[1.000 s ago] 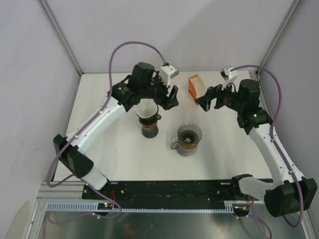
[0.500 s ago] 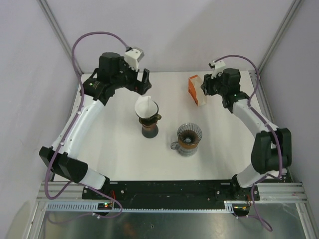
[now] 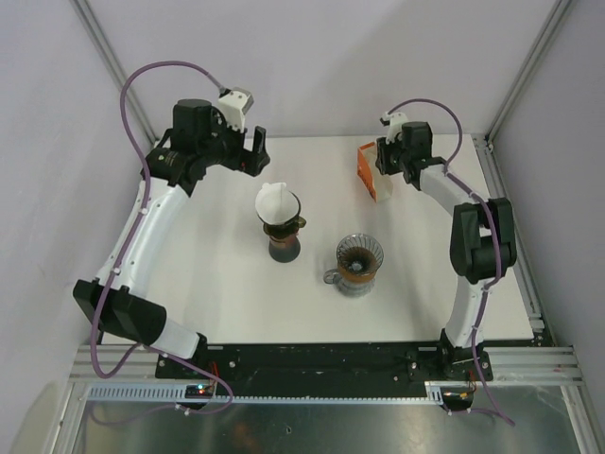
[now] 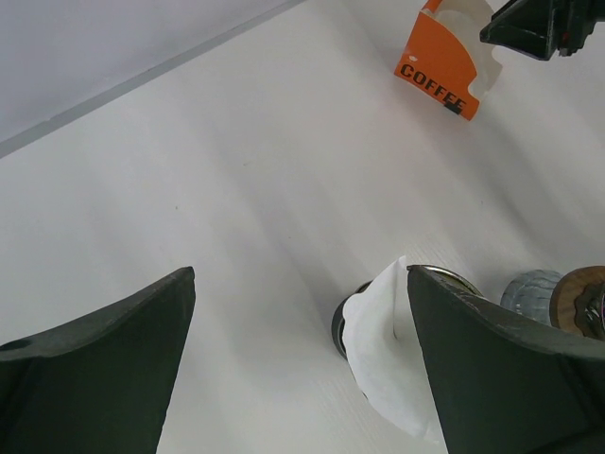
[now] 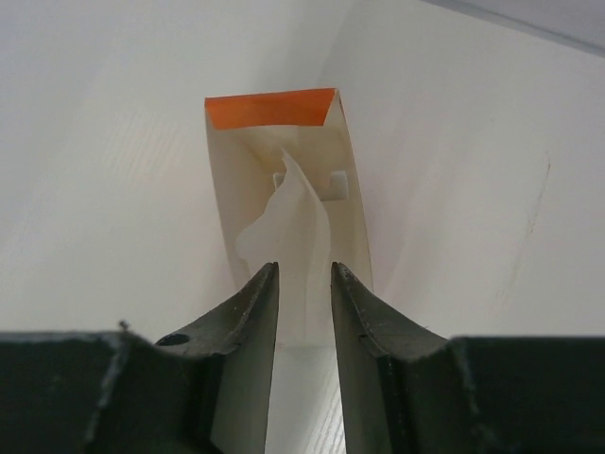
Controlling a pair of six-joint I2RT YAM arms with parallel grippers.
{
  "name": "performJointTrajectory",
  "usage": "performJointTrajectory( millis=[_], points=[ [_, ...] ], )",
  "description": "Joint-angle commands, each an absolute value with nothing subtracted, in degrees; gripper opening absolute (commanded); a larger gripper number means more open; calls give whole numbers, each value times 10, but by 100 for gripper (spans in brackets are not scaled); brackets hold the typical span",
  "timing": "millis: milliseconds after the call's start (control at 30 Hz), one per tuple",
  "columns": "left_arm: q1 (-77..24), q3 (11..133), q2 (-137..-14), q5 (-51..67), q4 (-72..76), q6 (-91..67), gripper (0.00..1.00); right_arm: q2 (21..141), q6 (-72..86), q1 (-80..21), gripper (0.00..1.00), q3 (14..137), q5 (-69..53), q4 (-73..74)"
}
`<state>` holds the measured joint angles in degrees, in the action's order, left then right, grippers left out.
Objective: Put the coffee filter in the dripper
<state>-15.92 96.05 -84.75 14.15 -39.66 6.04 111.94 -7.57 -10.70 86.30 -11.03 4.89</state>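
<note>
Paper already fills the task's target: the coffee filter stands as a white cone in the dripper, its rim poking above the dripper's edge on the left-centre of the surface. The left gripper hangs above and beyond it at the far left, jaws spread wide and holding nothing, which reads as a release with room left around the cone. The right gripper is at the orange box on the far right, jaws drawn almost together on either side of a filter sheet standing in the open box; whether they press it I cannot tell. A second dripper sits near centre, apart from both. The surface is plain white, enclosed by pale lilac walls.
</note>
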Motion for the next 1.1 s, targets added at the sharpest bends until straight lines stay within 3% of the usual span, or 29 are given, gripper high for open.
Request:
performJointTrajectory(
  millis=[0, 467, 500, 667, 1067],
  points=[
    [-155, 962, -852, 150, -390, 67, 97, 1135, -74, -109, 33, 898, -96, 60],
    [-154, 963, -857, 153, -390, 67, 97, 1199, -81, -117, 29, 938, -72, 68],
    [-154, 963, -857, 154, -390, 68, 97, 1202, -81, -118, 27, 941, -71, 70],
    [-154, 962, -854, 157, -390, 68, 97, 1202, -81, -119, 3, 954, -73, 86],
    [-154, 957, -843, 177, -389, 68, 97, 1052, -74, -131, 0, 911, -40, 122]
  ],
)
